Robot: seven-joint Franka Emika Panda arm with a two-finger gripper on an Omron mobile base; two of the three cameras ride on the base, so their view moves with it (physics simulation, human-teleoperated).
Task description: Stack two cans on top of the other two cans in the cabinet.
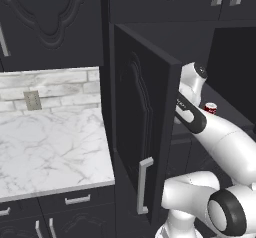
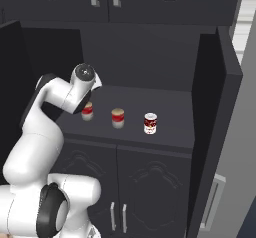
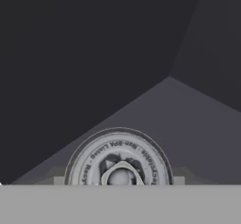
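The claw was clenched on a can, which stood on the cabinet shelf beside three other cans. To do well, it should lift the can straight up, clear of its neighbour, before moving sideways.

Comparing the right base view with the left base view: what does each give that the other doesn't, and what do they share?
Right base view adds: three cans in a row on the shelf, the leftmost can partly behind the wrist, the middle can and the right can. Left base view adds: the marble counter and the wall outlet. Both: the white arm reaching into the cabinet, and a red-labelled can.
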